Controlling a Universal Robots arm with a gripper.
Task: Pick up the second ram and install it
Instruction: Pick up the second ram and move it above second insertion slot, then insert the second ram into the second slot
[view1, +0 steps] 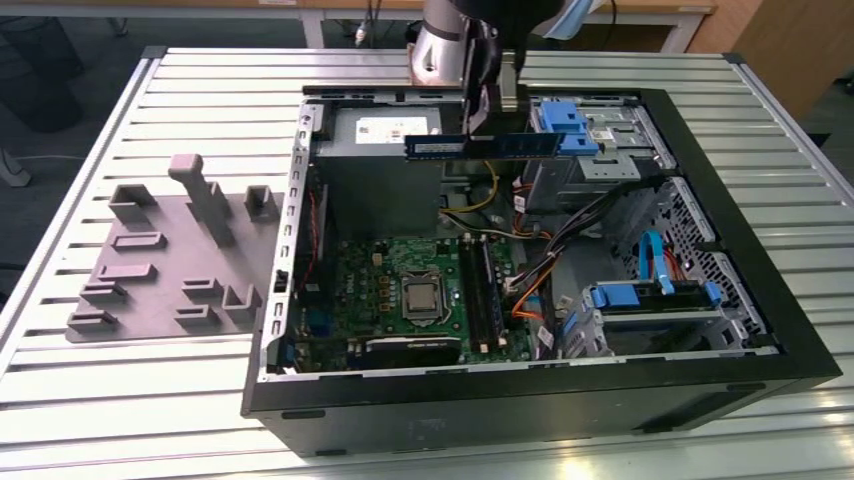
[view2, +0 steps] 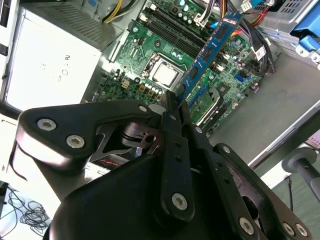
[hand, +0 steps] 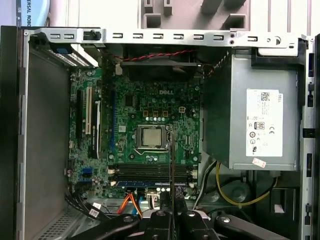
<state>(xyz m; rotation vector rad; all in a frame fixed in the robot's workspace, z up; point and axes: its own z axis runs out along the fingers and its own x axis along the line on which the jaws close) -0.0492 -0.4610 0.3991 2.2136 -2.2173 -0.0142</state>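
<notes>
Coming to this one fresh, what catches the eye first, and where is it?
The hand, shut on the ram, holds the stick level above the open case, gripping it near the middle. Below it lies the green motherboard, and a grey fixture stands beside the case at the exterior view's left.
</notes>
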